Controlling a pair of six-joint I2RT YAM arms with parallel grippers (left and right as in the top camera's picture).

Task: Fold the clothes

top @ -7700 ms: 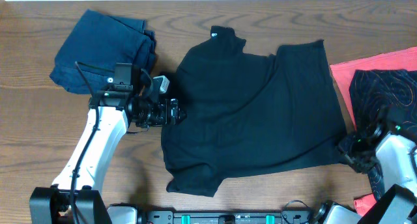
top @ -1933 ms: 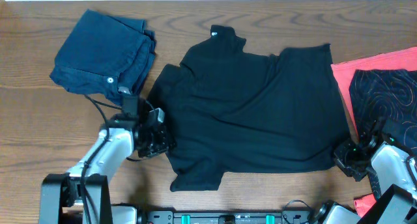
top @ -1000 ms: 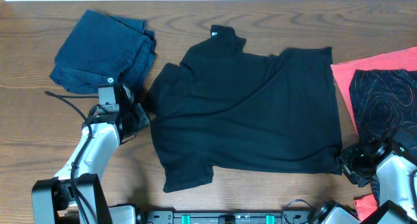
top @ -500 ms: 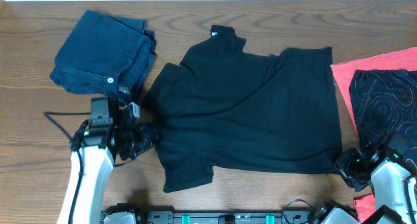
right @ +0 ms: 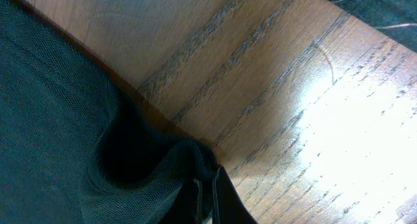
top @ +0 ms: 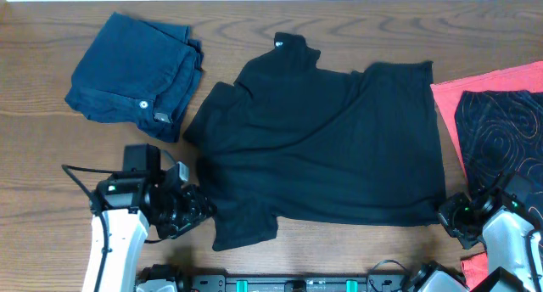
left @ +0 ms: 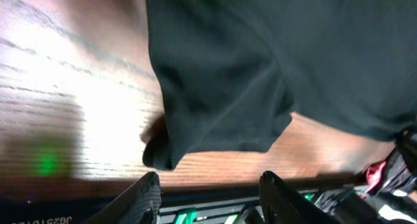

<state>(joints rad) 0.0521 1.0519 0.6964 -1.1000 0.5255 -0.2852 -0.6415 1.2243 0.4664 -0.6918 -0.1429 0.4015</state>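
A black T-shirt (top: pixel 322 139) lies spread flat mid-table, its neck tag (top: pixel 280 43) at the far side. My left gripper (top: pixel 202 211) sits at the shirt's near left sleeve (top: pixel 244 224). In the left wrist view this gripper (left: pixel 212 188) is open, and the sleeve corner (left: pixel 163 152) lies just ahead of its fingers (left: pixel 146 193) with nothing between them. My right gripper (top: pixel 448 216) is at the shirt's near right corner. In the right wrist view it (right: pixel 207 195) is shut on a bunched fold of the black fabric (right: pixel 150 165).
A folded dark blue garment (top: pixel 131 67) lies at the far left. A red cloth (top: pixel 488 80) with a dark patterned garment (top: pixel 501 126) on it lies at the right edge. Bare wooden table (top: pixel 51 148) surrounds the shirt.
My left gripper has moved toward the table's front along the shirt's left side to the sleeve and has partly closed. My right gripper has closed on the shirt's near right corner.
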